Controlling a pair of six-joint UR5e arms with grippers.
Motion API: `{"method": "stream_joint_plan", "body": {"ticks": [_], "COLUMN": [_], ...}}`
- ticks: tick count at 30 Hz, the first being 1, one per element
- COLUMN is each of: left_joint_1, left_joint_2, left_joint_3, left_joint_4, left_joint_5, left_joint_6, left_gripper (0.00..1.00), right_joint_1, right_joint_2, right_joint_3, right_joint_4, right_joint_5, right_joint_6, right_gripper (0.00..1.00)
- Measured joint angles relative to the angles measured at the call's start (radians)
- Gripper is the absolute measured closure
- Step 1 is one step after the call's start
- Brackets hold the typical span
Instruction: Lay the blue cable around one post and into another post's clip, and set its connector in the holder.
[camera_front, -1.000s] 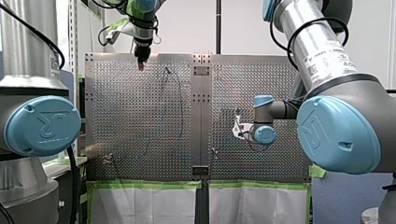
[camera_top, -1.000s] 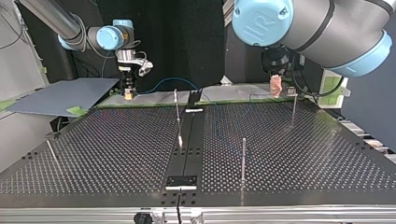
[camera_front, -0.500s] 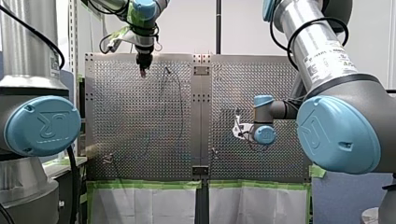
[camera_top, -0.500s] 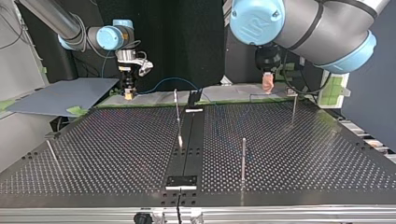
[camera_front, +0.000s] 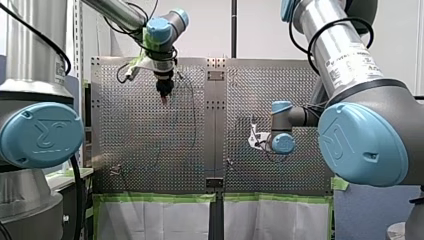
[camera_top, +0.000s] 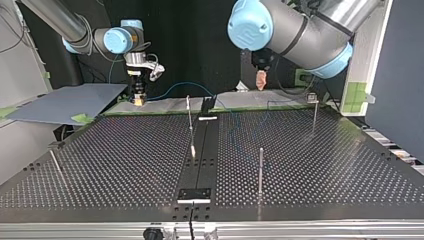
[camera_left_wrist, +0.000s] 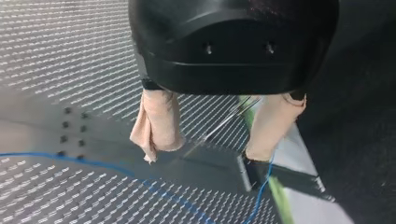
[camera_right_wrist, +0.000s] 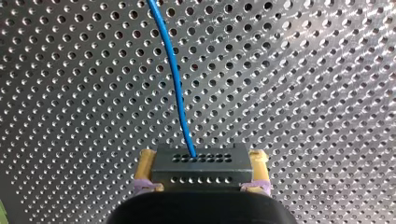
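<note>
Blue cable (camera_right_wrist: 173, 74) connector (camera_right_wrist: 201, 169) clamped between my right fingers (camera_right_wrist: 145, 162); my left fingers (camera_left_wrist: 156, 123) spread, clear above table (camera_left_wrist: 46, 42).

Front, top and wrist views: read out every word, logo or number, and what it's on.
"UR", embossed logo: blue round joint cap on my left arm, top view.
Same logo, sideways: my left arm's blue cap, front view.
White label on the silver tube of my right arm: too blurred to read.
Wrist views: none.
</note>
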Motion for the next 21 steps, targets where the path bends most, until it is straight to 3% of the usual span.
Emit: {"method": "stream_joint_plan", "body": {"ticks": [8, 21], "left_joint_1": [-0.039, -0.087], "left_joint_2": [-0.073, -0.191], "left_joint_3": [-0.074, -0.191], "left_joint_4": [0.073, 0.191], "left_joint_5": [0.074, 0.191], "left_joint_6": [-0.071, -0.188], "left_gripper": [0.00, 0.00], "right_joint_1": [0.004, 0.031], "right_joint_2": [-0.047, -0.054], "right_joint_3": [0.016, 0.030], "right_joint_4": [0.018, 0.027], "right_joint_5": [0.003, 0.006], "right_joint_6": [-0.008, -0.030], "right_gripper": [1.00, 1.00]}}
